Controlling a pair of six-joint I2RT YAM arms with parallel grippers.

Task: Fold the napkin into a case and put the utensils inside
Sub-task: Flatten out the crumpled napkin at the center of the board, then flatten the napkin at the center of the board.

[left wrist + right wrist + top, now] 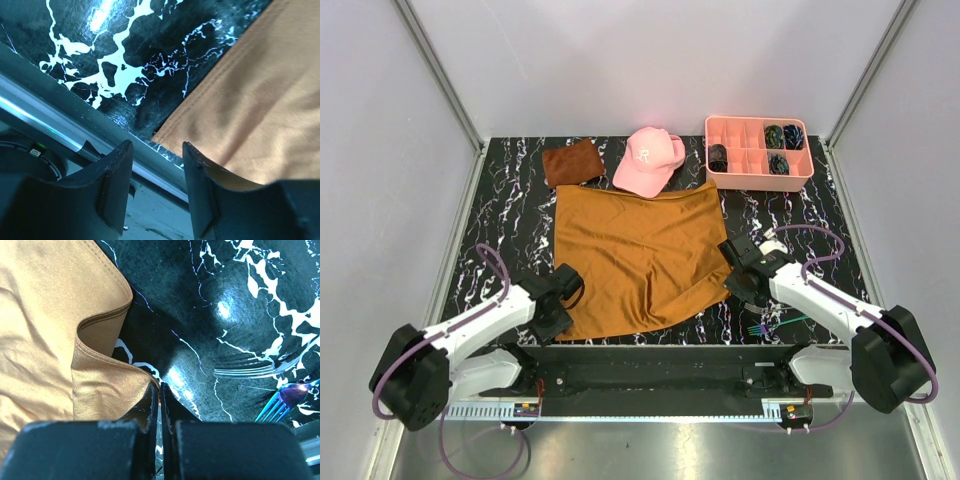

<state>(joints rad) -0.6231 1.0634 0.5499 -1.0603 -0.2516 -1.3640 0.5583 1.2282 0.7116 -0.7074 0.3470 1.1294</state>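
While it's sitting on the black white-veined marble table [510,200], the big square orange-brown cloth napkin [635,255] is spread mostly flat. The left gripper [157,150] is at the napkin's near-left corner, fingers spread with nothing between them. The right gripper [160,387] is at the napkin's right edge, fingers pressed together on a raised fold. The thin iridescent metal utensils [760,327] lie just right of the napkin's near-right corner.

left gripper [156,149] jaws apart, nothing pinched | napkin [250,100] corner just ahead of the gap, flat on bench [100,40] near its edge
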